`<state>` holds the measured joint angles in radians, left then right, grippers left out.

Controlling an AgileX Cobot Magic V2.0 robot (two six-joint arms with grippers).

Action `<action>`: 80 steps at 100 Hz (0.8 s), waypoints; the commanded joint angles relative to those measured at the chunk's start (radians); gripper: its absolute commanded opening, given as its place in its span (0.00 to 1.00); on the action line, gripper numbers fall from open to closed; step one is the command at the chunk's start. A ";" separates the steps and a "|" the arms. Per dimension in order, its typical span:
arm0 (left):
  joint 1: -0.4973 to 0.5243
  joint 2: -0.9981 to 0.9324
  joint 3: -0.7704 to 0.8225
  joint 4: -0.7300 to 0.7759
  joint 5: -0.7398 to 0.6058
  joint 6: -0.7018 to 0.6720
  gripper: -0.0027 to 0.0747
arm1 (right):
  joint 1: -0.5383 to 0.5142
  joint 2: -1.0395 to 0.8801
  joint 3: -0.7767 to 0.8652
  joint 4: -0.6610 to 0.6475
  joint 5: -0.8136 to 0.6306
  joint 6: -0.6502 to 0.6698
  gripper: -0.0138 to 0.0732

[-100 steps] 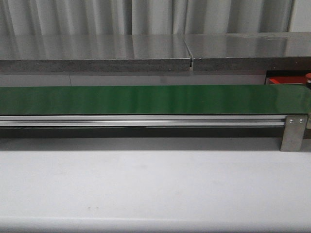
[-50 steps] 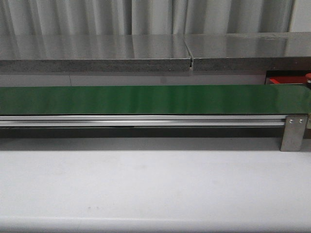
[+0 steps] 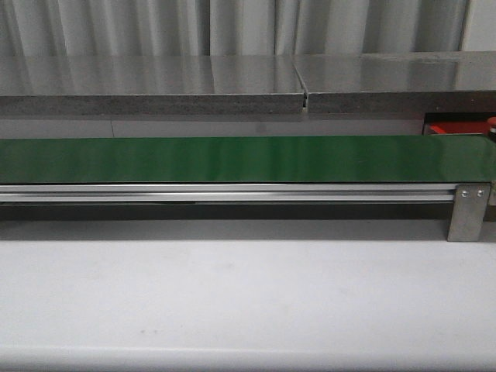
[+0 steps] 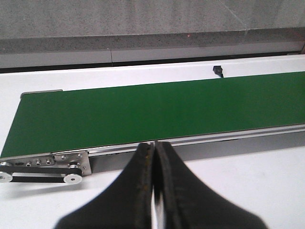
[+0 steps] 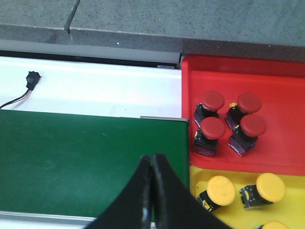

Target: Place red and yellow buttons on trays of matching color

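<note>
The left arm is parked on my end, and the right arm is moving. The left claw (image 4: pixel 153 157) is pinched fully closed with nothing in it, sitting over the white table (image 4: pixel 248 181) just on the near side of the green belt (image 4: pixel 157 112). The right claw (image 5: pixel 151 167) is also closed tight and empty, hanging over the right end of that belt (image 5: pixel 86 162).

From the right wrist cam I can see both trays just past the belt's right end. The red tray (image 5: pixel 281 143) is the far one and has four red buttons (image 5: pixel 213 100) clustered together in it, caps up. The yellow tray (image 5: pixel 290 210) sits right against its near edge, with yellow buttons (image 5: pixel 221 190) lying in it; two show whole and a third is cut off at the frame edge.

The front cam shows only the belt running across the table, with a red corner of the tray (image 3: pixel 453 129) peeking out at the far right behind it. A little black sensor (image 5: pixel 32 78) with a wire sits on the table beyond the belt.
</note>
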<state>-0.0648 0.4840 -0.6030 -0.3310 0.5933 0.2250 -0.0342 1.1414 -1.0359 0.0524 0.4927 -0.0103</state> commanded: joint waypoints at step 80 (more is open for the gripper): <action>-0.005 0.006 -0.025 -0.014 -0.064 -0.002 0.01 | 0.002 -0.451 0.358 -0.033 -0.269 -0.012 0.02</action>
<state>-0.0648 0.4840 -0.6030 -0.3310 0.5933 0.2250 -0.0342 0.7506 -0.6834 0.0253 0.3207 -0.0126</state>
